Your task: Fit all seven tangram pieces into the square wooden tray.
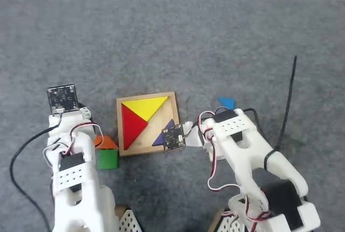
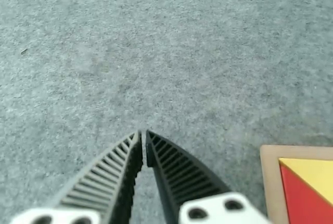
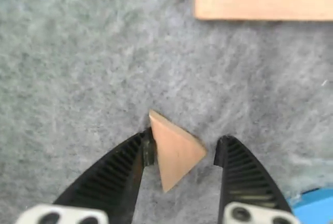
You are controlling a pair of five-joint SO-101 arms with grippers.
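Probably light, stiff and slick, the tan triangle (image 3: 174, 153) is lying on carpet (image 3: 78, 67) near the tray (image 1: 119, 129) sitting mid-frame in the high view. The right claw (image 3: 186, 143) is straddling it, spread wide, one finger (image 3: 136, 156) touching; squeezing its side edges looks best. The left claw (image 2: 143, 136) is hanging closed, empty.

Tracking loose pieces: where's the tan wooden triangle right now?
Right wrist view: the tan wooden triangle lies on the grey carpet between the fingers of the open right pincer, outside the square wooden tray and clear of its rim.
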